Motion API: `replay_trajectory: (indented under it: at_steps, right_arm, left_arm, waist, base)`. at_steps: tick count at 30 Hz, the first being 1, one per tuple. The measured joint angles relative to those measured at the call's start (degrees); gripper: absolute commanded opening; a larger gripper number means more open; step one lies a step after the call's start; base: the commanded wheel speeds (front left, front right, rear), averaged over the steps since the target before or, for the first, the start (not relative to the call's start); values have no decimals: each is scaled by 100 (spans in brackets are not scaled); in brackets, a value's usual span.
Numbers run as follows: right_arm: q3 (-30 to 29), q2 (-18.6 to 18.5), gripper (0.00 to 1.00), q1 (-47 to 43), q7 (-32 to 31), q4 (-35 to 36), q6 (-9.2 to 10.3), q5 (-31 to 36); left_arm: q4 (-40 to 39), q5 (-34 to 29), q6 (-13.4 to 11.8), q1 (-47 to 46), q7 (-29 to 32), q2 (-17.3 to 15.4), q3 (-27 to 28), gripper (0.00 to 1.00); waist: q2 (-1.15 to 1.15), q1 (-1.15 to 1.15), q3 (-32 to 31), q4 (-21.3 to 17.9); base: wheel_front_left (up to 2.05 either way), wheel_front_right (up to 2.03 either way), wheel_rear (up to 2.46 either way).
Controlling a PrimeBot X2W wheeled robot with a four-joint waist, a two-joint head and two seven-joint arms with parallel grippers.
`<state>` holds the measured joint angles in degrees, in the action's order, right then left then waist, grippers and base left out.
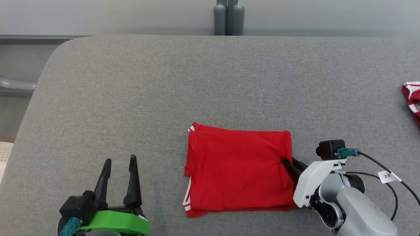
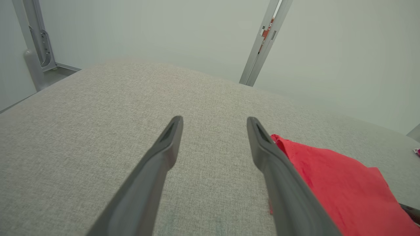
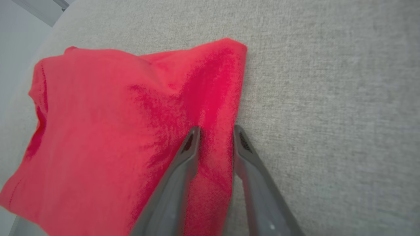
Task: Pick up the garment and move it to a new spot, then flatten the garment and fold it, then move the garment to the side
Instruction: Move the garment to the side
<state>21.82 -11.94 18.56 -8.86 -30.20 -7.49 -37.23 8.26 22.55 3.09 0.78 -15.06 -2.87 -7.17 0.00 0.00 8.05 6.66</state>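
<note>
The red garment [image 1: 236,173] lies folded into a rough rectangle on the grey padded table [image 1: 131,98], near the front and just right of centre, with white trim showing at its left corners. My right gripper [image 1: 288,160] is at its right edge. In the right wrist view the two fingers have a ridge of the red cloth [image 3: 115,131] between them, and my right gripper [image 3: 215,129] is closing on that edge with creases fanning out from it. My left gripper [image 1: 120,159] stands open over bare table at the front left, apart from the garment [image 2: 338,183]; nothing lies between the fingers of this gripper [image 2: 215,119].
A second red and white striped cloth [image 1: 412,98] lies at the table's far right edge. Grey posts [image 1: 229,18] stand behind the table's back edge. The table's back left corner is rounded, with floor and a rail beyond it.
</note>
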Motion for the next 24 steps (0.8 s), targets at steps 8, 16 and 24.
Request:
replay_trajectory:
  at_steps: [8, 16, 24]
  right_arm:
    - [154, -207, 0, 357, 398, -63, -3, -18]
    - [-10, -738, 0, 586, 495, 66, -4, 120]
    - [-316, -886, 0, 746, 553, 291, -3, 219]
  left_arm:
    - [-51, -127, 40, -43, -7, 0, 40, 100]
    - [-110, -265, 151, -202, -8, 1, -1, 100]
    - [-142, -476, 227, -405, -8, -1, -59, 100]
  waist:
    - [0, 0, 50, -317]
    - [0, 0, 142, -978]
    - [0, 0, 318, -1882]
  base:
    - [0, 0, 0]
    - [0, 0, 0]
    - [0, 0, 0]
